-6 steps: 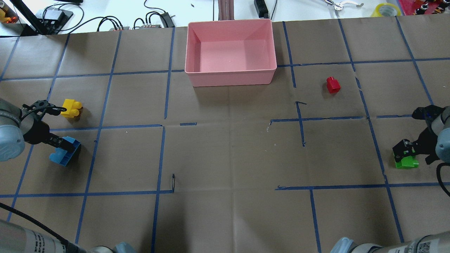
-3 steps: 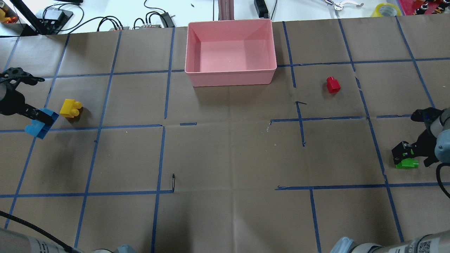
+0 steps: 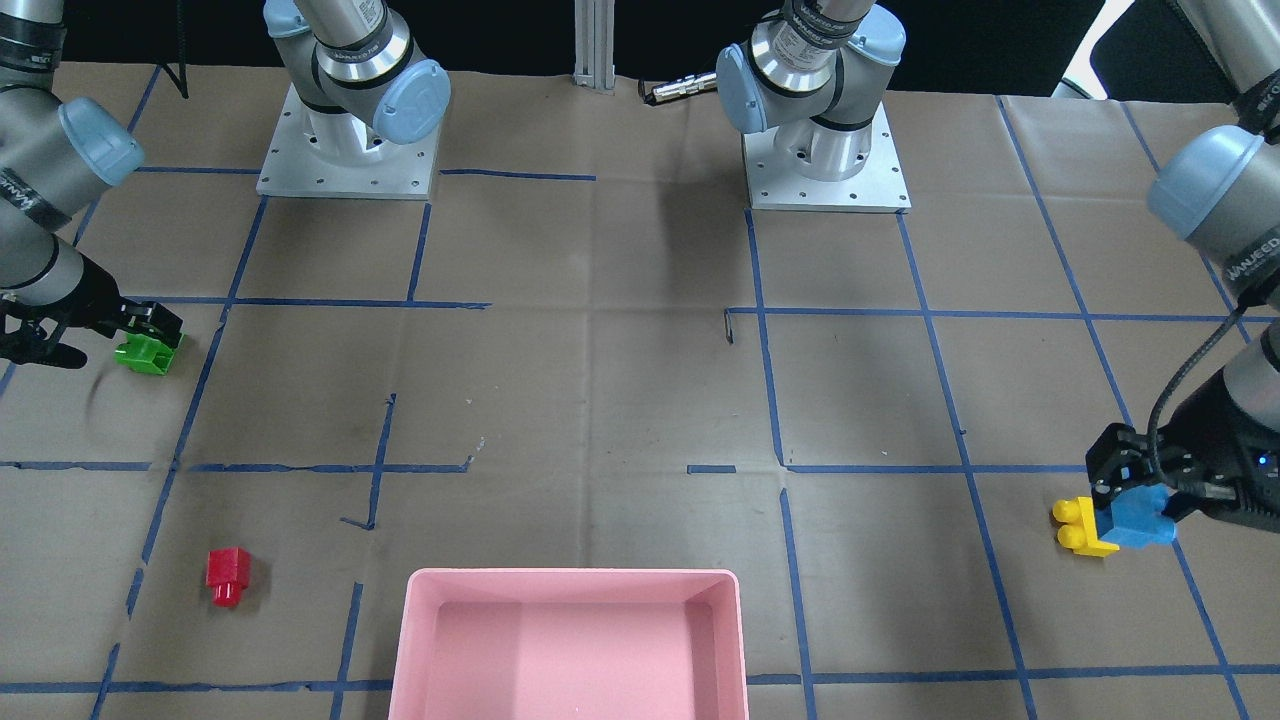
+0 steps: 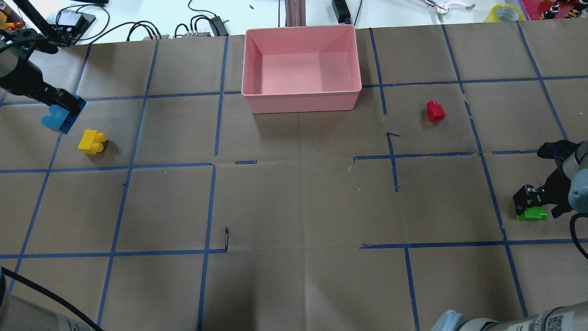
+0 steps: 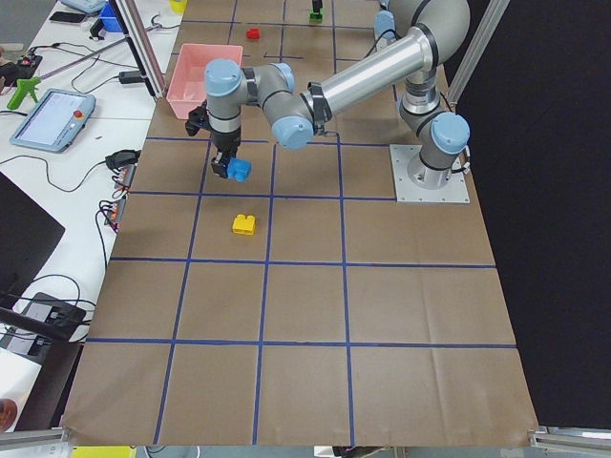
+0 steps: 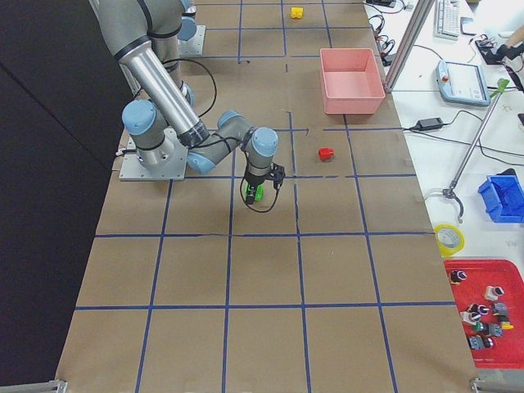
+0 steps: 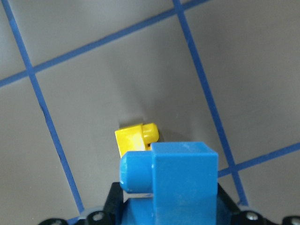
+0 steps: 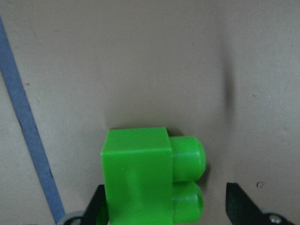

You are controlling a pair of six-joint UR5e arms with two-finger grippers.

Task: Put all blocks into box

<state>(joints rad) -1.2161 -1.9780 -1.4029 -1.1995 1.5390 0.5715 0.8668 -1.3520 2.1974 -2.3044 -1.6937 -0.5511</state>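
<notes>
My left gripper (image 4: 62,109) is shut on the blue brick (image 4: 59,117) and holds it above the table, just beyond the yellow brick (image 4: 92,141). The wrist view shows the blue brick (image 7: 173,183) over the yellow one (image 7: 136,138). My right gripper (image 4: 528,207) is open and low over the green brick (image 4: 532,214), which lies on the table. In the right wrist view, one finger (image 8: 96,206) touches the green brick (image 8: 140,183) and the other stands apart. The red brick (image 4: 435,111) lies alone. The pink box (image 4: 301,95) is empty at the far middle.
Cables, power adapters and a tape roll (image 4: 505,12) lie past the table's far edge. Both arm bases (image 3: 345,150) stand on the robot's side. Blue tape lines grid the brown paper.
My left gripper has lifted the blue brick off the table and carried it away from the robot, past the yellow brick. My right gripper has sunk slightly over the green brick.
</notes>
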